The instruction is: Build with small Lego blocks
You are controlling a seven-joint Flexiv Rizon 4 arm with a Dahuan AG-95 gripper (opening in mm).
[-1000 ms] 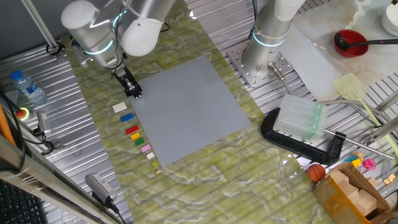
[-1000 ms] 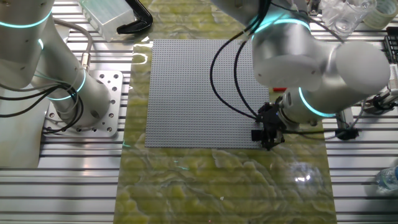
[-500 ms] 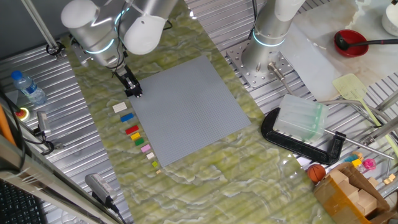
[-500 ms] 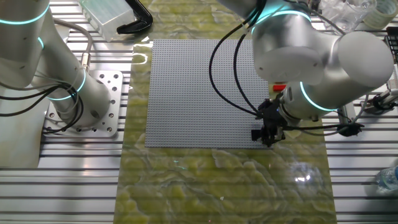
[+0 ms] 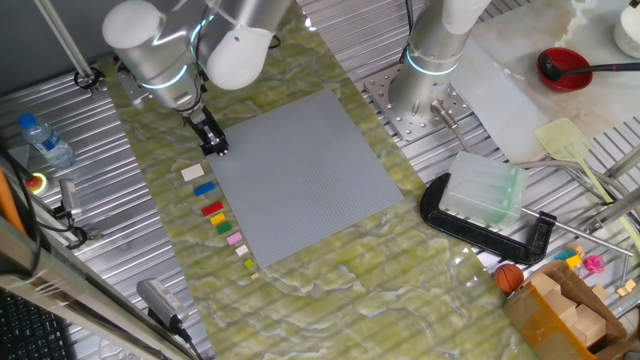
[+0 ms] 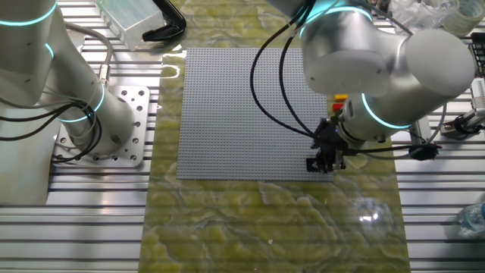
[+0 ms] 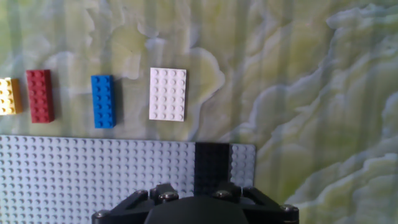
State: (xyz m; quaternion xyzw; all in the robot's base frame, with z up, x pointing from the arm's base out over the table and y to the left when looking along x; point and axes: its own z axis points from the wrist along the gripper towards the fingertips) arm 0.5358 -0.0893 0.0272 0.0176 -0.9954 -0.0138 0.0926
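Since the earlier pictures the arm is seen shifted slightly: in one fixed view the hand sits a little higher, and in the other fixed view it is drawn a touch further over the corner of the grey baseplate.

A black block is seen in the hand view standing on the baseplate's corner, directly ahead of the hand, its long axis running toward the baseplate's near edge. Whether the hand is clenched on it or has released it cannot be told, since the fingertips are hidden below the frame.

The other blocks lie on the bench just beyond that edge, apart from the baseplate. The white block is nearest, ahead and a little to the left in the hand view, long axis pointing away from the hand. Further left follow the blue block, the red block and the yellow block, side by side and parallel. Green and pink pieces are made out only in the fixed view, further down the row.

Nothing stands between the hand and the white block. The next move is judged to be a short reach forward over the baseplate's edge.
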